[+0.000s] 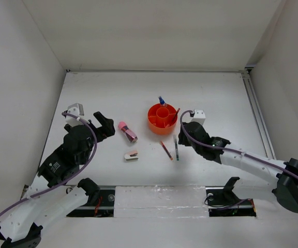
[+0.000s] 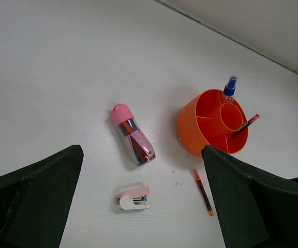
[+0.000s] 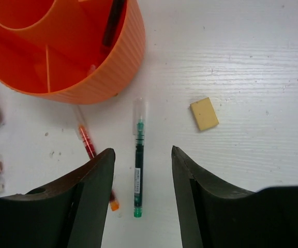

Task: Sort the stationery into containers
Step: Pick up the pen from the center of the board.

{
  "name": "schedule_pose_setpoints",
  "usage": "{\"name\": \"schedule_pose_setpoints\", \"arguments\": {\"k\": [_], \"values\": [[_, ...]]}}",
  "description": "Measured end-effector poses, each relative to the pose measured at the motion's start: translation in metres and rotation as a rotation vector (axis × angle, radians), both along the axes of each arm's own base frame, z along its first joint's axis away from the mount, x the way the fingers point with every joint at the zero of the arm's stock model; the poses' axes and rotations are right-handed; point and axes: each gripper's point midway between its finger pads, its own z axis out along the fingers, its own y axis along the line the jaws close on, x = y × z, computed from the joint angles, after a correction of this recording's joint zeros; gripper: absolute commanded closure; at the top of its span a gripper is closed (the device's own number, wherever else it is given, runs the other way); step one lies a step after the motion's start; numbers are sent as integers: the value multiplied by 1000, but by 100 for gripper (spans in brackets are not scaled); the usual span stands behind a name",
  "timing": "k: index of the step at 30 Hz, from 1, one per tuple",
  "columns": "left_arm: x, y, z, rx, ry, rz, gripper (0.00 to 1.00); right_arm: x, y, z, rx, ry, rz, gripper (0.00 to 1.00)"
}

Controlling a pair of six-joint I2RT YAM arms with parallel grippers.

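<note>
The orange organizer tub (image 1: 162,118) stands mid-table, with the blue-capped bottle (image 1: 161,100) upright at its far side and a dark red pen (image 2: 246,125) leaning in an outer compartment. The pink-capped tube (image 1: 128,132), the white-and-pink stapler (image 1: 131,155), a thin red pen (image 1: 166,150) and a thin dark pen (image 1: 176,147) lie on the table. My left gripper (image 1: 103,126) is open and empty, left of the tube. My right gripper (image 3: 142,151) is open above the dark pen (image 3: 138,165), which lies between its fingers. The tan eraser (image 3: 204,113) lies just to the right.
White walls close the table (image 1: 113,93) in at the left, back and right. A metal rail (image 1: 255,111) runs along the right side. The tub's wall (image 3: 107,77) is close ahead of my right gripper, and the red pen (image 3: 87,142) lies by its left finger.
</note>
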Motion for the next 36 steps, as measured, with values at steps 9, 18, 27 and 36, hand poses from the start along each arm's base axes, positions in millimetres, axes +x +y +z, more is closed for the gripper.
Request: {"name": "schedule_pose_setpoints", "arguments": {"k": [9,18,27,36], "values": [[0,0,0,-1,-2,0,1,-2,4,-52,-78,105,-1,46],[-1,1,2,-6,-7,0,1,-2,10,-86,-125,167,14,48],[-3,3,5,-17,-20,0,1,-2,15,-97,-131,181,21,55],[-7,6,11,-36,-43,0,1,2,17,-100,-156,176,11,76]]}}
